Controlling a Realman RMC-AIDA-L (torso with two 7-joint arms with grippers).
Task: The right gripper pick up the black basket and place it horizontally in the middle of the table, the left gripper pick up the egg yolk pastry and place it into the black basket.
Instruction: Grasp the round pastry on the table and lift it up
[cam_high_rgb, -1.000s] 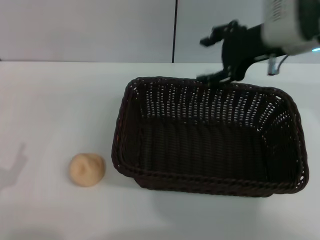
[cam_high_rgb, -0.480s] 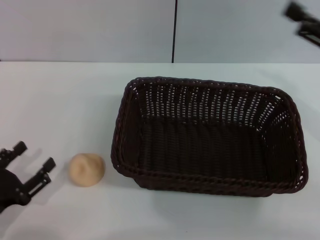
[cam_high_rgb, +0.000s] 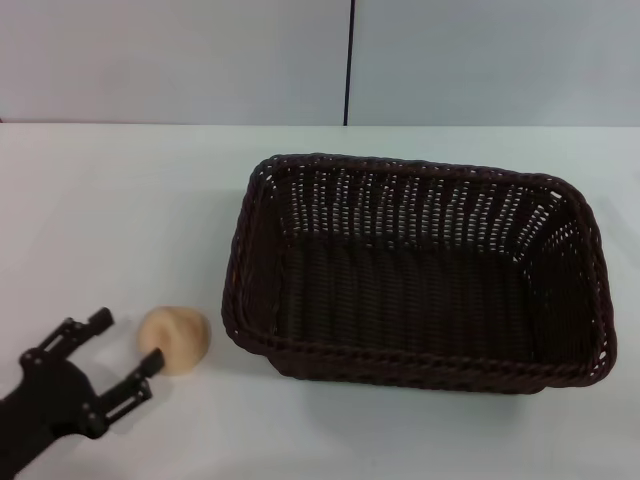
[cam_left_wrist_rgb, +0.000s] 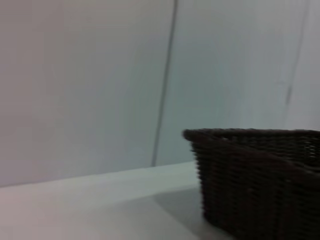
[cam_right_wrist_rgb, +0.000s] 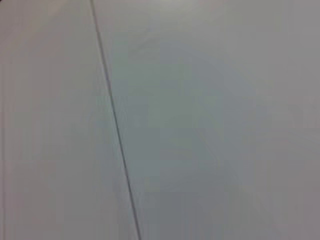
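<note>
The black basket (cam_high_rgb: 420, 270) stands lengthwise across the white table (cam_high_rgb: 120, 200), right of centre; it also shows in the left wrist view (cam_left_wrist_rgb: 260, 180). The egg yolk pastry (cam_high_rgb: 174, 338) lies on the table just left of the basket. My left gripper (cam_high_rgb: 126, 343) is open at the front left, low over the table. One fingertip (cam_high_rgb: 152, 360) overlaps the pastry's near left edge, the other finger (cam_high_rgb: 98, 319) stands to its left. My right gripper is out of view.
A pale wall with a dark vertical seam (cam_high_rgb: 350, 60) runs behind the table; the right wrist view shows only this wall (cam_right_wrist_rgb: 200, 125).
My right gripper has lifted off the basket's far rim and left the view to the upper right. My left gripper has come in from the lower left up to the pastry.
</note>
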